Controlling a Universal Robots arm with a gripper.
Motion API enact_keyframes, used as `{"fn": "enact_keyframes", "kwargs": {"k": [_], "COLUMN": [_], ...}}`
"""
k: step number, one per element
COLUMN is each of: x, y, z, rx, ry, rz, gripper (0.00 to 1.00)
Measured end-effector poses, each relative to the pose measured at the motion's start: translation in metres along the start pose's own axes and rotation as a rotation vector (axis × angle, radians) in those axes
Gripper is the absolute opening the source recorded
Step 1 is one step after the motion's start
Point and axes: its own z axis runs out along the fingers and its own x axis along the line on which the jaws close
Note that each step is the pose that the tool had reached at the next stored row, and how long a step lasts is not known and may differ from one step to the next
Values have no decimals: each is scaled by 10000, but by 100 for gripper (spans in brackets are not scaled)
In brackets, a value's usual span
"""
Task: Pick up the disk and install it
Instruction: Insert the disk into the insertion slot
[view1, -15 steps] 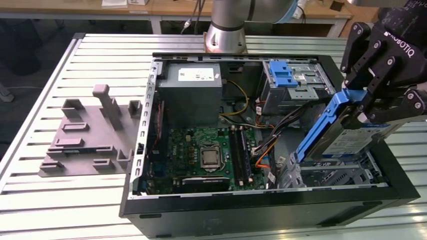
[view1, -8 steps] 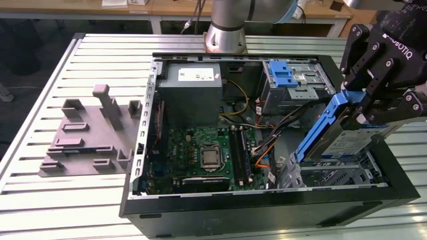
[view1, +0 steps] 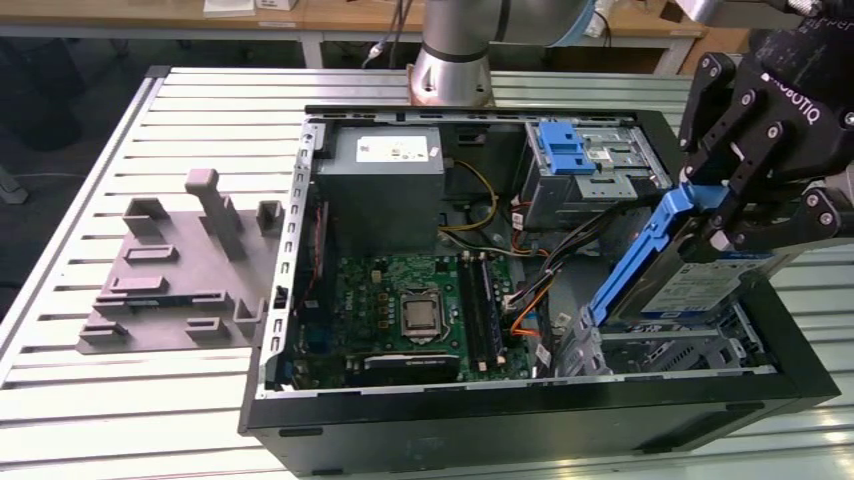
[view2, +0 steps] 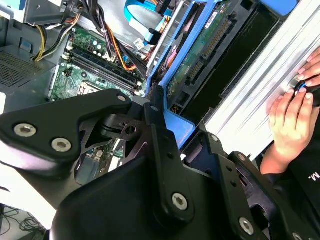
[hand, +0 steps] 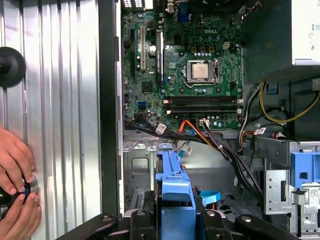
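Disk (view1: 703, 283), a silver hard drive edged by a blue carrier frame (view1: 638, 262), is clamped between the fingers of the gripper (view1: 731, 228) and hangs tilted, one end high, over the metal drive cage (view1: 674, 350) at the exterior view's right end of the open computer case (view1: 534, 420). It is not seated: the lower edge of the frame sits near the cage opening, and whether it touches the cage cannot be told. In the first wrist view the frame lies between the black fingers (hand: 137, 222), with the motherboard (hand: 195, 75) and a bundle of cables (hand: 220, 145) beyond it. The step in hand is judged to be insertion, pick-up being complete. Seating calls for the frame to be levelled and lined up with the cage rails, and for the cables to stay out of the slot. A person's hands (hand: 15, 170) rest on the table (hand: 60, 100) beside the case, apart from the arm
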Motion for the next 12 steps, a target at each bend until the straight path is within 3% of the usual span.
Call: {"fn": "enact_keyframes", "kwargs": {"k": [12], "x": [3], "y": [0], "z": [98], "rx": [0], "ry": [0], "rz": [1], "gripper": [36]}}
